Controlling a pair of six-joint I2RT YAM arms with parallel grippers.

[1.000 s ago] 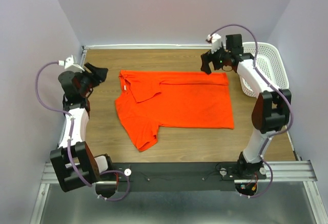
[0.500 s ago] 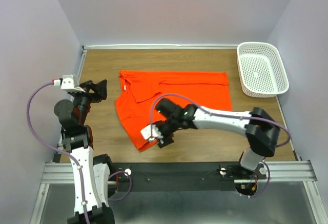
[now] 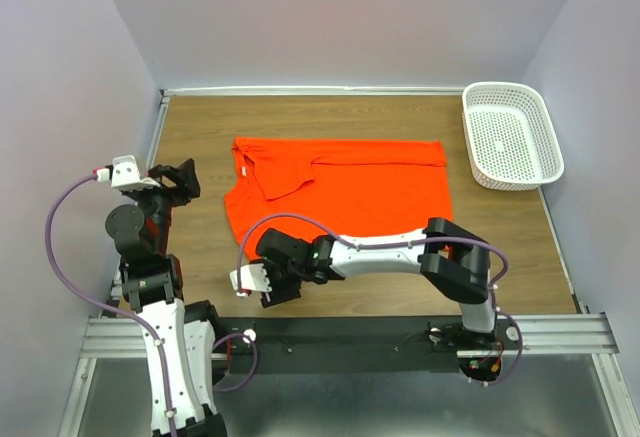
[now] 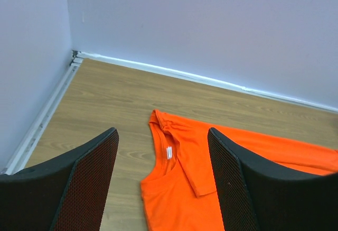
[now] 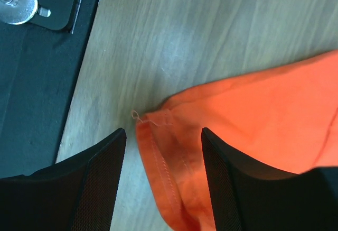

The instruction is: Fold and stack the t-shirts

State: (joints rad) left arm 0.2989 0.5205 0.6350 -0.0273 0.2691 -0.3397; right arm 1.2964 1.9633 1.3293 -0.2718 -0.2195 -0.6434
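The orange-red t-shirt [image 3: 350, 192] lies flat on the wooden table, collar to the left and one sleeve folded onto its chest. My right arm reaches across the front edge. Its gripper [image 3: 276, 283] hangs over the near left sleeve and covers it in the top view. In the right wrist view the sleeve hem [image 5: 169, 157] lies between the spread fingers of the right gripper [image 5: 162, 141], which is open, with a gap left of the hem. My left gripper [image 3: 180, 179] hovers left of the collar, open and empty, and sees the t-shirt [image 4: 179, 188] and its neck label.
A white perforated basket [image 3: 505, 86] stands at the back right corner. The black base rail [image 3: 350, 342] runs along the front edge, and its plate [image 5: 31, 83] lies close in front of the right gripper. Walls enclose the table on three sides.
The right arm swung from the back right beside the basket to the front left sleeve, and its jaws narrowed somewhat. The left gripper drew back slightly and stayed open.
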